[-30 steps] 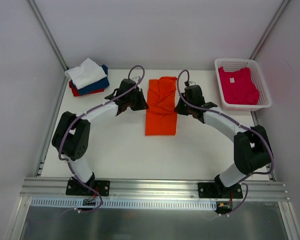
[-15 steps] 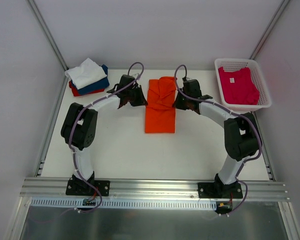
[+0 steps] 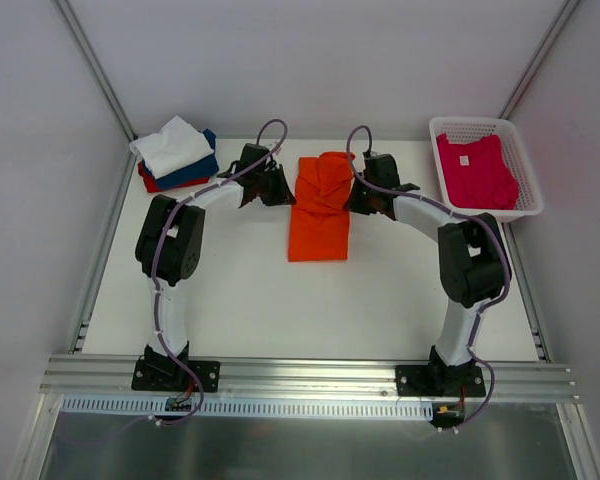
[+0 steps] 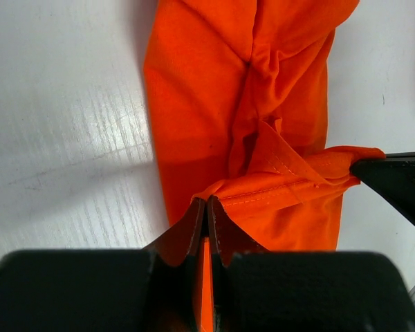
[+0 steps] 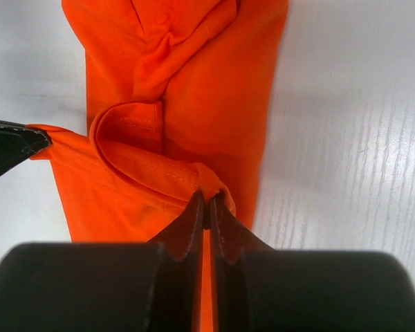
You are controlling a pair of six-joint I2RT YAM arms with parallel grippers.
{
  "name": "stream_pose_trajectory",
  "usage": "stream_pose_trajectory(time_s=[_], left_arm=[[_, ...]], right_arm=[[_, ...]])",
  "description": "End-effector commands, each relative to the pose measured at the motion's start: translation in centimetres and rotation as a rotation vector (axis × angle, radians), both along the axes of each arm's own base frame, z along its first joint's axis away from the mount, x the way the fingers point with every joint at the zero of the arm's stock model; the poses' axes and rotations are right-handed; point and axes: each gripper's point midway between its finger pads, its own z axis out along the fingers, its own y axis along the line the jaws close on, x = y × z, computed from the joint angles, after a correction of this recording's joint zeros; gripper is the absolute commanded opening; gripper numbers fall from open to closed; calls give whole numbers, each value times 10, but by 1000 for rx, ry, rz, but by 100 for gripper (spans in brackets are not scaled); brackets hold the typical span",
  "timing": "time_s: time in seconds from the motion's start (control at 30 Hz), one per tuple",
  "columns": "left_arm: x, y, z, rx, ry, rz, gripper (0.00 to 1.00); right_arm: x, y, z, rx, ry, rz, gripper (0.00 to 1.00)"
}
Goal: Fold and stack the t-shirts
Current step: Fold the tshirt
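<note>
The bright orange t-shirt (image 3: 320,208) lies as a long narrow strip in the middle of the table. My left gripper (image 3: 288,194) is shut on its far left edge, and the pinched cloth (image 4: 263,194) shows in the left wrist view at my left gripper (image 4: 207,202). My right gripper (image 3: 350,198) is shut on the far right edge, seen at my right gripper (image 5: 207,200) with the orange fold (image 5: 159,166). Both hold the middle lifted and bunched. The magenta-pink shirt (image 3: 476,170) lies in the basket. Folded white (image 3: 172,146), navy (image 3: 192,172) and red (image 3: 158,184) shirts are stacked at the far left.
The white mesh basket (image 3: 528,178) stands at the far right corner. The table's white surface (image 3: 280,300) lies in front of the orange shirt. Metal frame rails run along the near edge (image 3: 310,372) and up both back corners.
Both grippers have moved toward the far edge with the shirt's middle held. The orange strip has shifted slightly and its near end has slid a little toward the far edge.
</note>
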Motion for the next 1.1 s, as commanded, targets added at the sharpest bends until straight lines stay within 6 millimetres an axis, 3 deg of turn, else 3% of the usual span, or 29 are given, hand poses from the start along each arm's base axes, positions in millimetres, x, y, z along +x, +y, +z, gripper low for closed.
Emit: stream_pose_trajectory(time_s=[0.0, 0.4, 0.43, 0.47, 0.53, 0.57, 0.63, 0.7, 0.97, 1.03, 1.07], left_arm=[[20, 3, 11, -7, -55, -4, 0], [28, -1, 2, -17, -36, -18, 2], [28, -2, 2, -18, -36, -19, 6], [28, 0, 0, -15, -32, -15, 23], [30, 3, -1, -9, -34, -10, 45], [32, 5, -2, -6, -32, -3, 64], [32, 7, -1, -2, -37, -2, 80], [32, 9, 2, 0, -40, 5, 95], [19, 15, 20, -5, -54, 10, 99], [10, 17, 15, -1, -34, 11, 99], [7, 18, 23, -7, -46, 11, 99]], right_arm=[[19, -6, 14, -1, -53, -13, 0], [20, -15, -1, -9, -21, -45, 0], [20, -15, -2, -8, -17, -49, 2], [20, -16, -3, -7, -15, -50, 13], [21, -18, -2, -10, -18, -58, 28], [21, -19, -1, -11, -20, -59, 41], [20, -20, -1, -13, -21, -58, 53], [19, -20, 3, -14, -28, -59, 58], [10, -26, 23, -10, -59, -66, 60], [4, -27, 37, -3, -87, -67, 60], [1, -26, 43, -2, -99, -63, 60]])
